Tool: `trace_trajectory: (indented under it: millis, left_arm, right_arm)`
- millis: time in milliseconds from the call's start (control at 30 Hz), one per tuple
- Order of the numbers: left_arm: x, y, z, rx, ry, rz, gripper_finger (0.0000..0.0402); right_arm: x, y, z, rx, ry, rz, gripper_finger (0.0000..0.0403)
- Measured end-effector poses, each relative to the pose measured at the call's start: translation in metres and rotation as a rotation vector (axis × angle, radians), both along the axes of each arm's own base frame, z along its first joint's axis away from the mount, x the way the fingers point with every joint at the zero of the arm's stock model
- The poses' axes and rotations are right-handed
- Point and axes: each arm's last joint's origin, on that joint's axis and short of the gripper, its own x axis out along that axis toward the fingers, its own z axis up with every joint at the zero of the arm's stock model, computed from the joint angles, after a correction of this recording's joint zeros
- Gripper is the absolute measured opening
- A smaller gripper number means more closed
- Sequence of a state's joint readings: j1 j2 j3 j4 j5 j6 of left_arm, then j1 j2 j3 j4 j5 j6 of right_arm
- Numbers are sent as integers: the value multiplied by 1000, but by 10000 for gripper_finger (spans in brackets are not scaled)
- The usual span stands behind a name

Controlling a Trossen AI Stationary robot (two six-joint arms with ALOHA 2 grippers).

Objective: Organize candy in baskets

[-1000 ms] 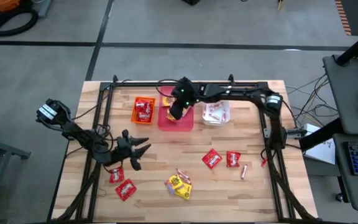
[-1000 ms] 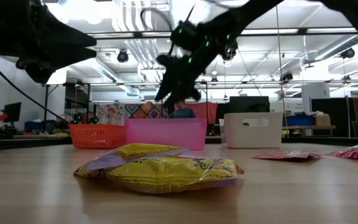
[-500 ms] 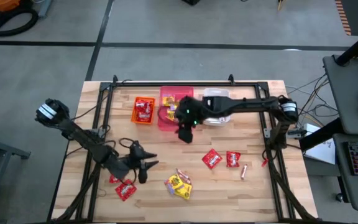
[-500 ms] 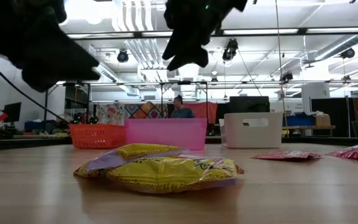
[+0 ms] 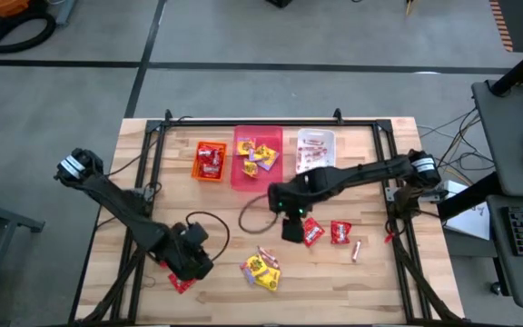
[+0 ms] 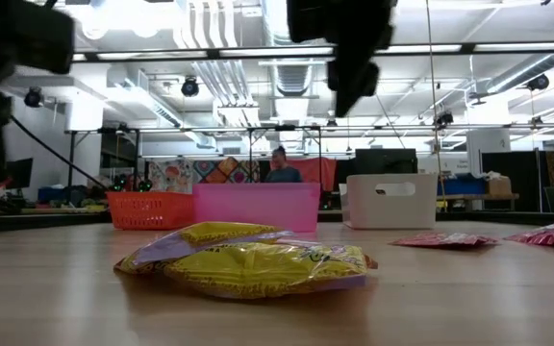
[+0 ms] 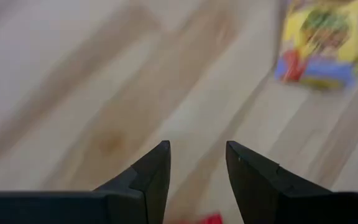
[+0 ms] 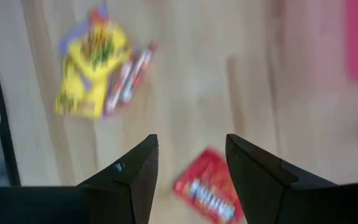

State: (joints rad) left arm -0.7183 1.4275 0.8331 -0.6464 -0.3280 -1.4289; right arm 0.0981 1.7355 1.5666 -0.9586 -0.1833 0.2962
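Three baskets stand in a row at the far side: orange with red packets, pink with yellow ones, white. Loose candy lies on the wood. There are two red packets, small sticks, a yellow pile and a red packet at the near left. My right gripper hangs open, pointing down over the table's middle, just short of a red packet. My left gripper is open too. It points down above the near-left red packet, whose edge peeks out below the fingers.
A dark metal frame runs around the tabletop's edges. Bare wood lies between the baskets and the loose candy. In the low view the yellow packets lie closest, with the baskets behind them.
My right gripper has left the space over the pink basket and swung toward the table's near edge and a little right, ending over the red packet in the middle. My left gripper has shifted toward the near edge and tipped from nearly level to pointing down over the near-left red packets.
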Motion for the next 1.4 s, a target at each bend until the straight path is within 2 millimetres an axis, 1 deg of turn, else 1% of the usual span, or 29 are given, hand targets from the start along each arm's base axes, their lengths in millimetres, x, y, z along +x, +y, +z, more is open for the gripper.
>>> trace_trajectory:
  millis: [133,233,333,433,567,667,867,1100,1400]
  left_arm:
    - [0,-16,-4,-76,91,36,140]
    - [-2,-28,-8,-104,176,92,144]
    - [-5,-38,-10,-54,279,134,153]
    - [-7,-42,-8,40,414,175,162]
    - [-9,-46,-3,146,510,175,173]
    - [-11,-45,-6,146,517,179,172]
    - [-20,-36,-23,161,560,208,165]
    - [-26,-34,-46,78,521,176,164]
    - [-33,-35,-51,96,493,149,159]
  right_arm:
    - [-9,19,-2,-4,68,44,183]
    - [-14,29,-3,-3,108,43,188]
    - [-17,39,-3,-9,125,68,189]
    - [-19,46,-3,-6,123,91,189]
    - [-18,46,-3,-10,116,89,189]
    - [-18,45,-3,-52,106,76,189]
    - [-17,44,-3,-79,93,66,189]
    - [-13,45,-3,-72,49,64,189]
    - [-10,46,-7,-65,9,62,189]
